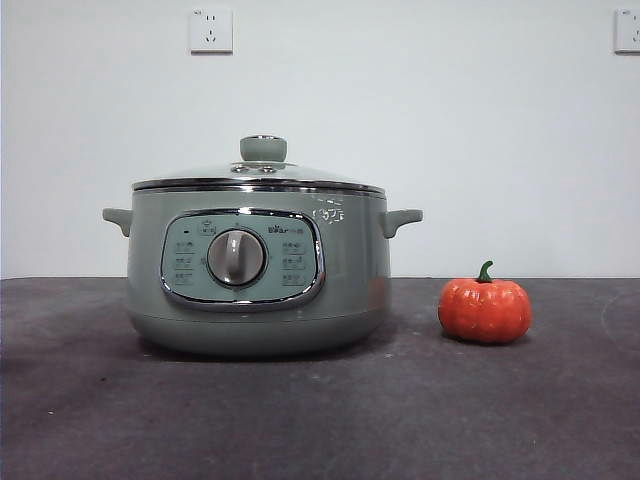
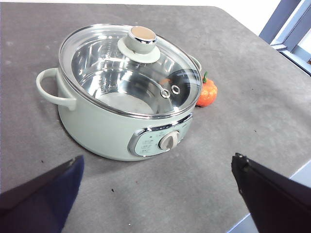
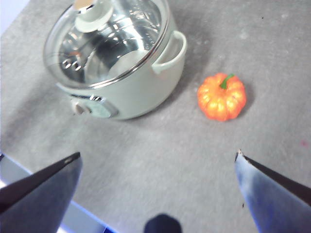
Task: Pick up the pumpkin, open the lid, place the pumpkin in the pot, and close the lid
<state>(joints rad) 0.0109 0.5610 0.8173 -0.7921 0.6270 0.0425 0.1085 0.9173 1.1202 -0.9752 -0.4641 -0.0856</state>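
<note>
The sage-green pot (image 1: 255, 290) stands on the dark table, its dial facing the front camera. The glass lid (image 1: 262, 175) with its green knob rests shut on it; through the glass the steel inside (image 2: 121, 82) looks empty. The orange pumpkin (image 1: 485, 310) sits on the table just right of the pot, also seen as the pumpkin (image 3: 222, 97) and the pumpkin (image 2: 206, 92). My left gripper (image 2: 155, 194) is open, high above the table on the pot's dial side. My right gripper (image 3: 158, 182) is open, above the table short of the pumpkin. Neither arm shows in the front view.
The table's near edge (image 3: 87, 218) lies close under the right gripper. A table corner and edge (image 2: 272, 204) run by the left gripper. Two wall sockets (image 1: 211, 30) sit on the white wall behind.
</note>
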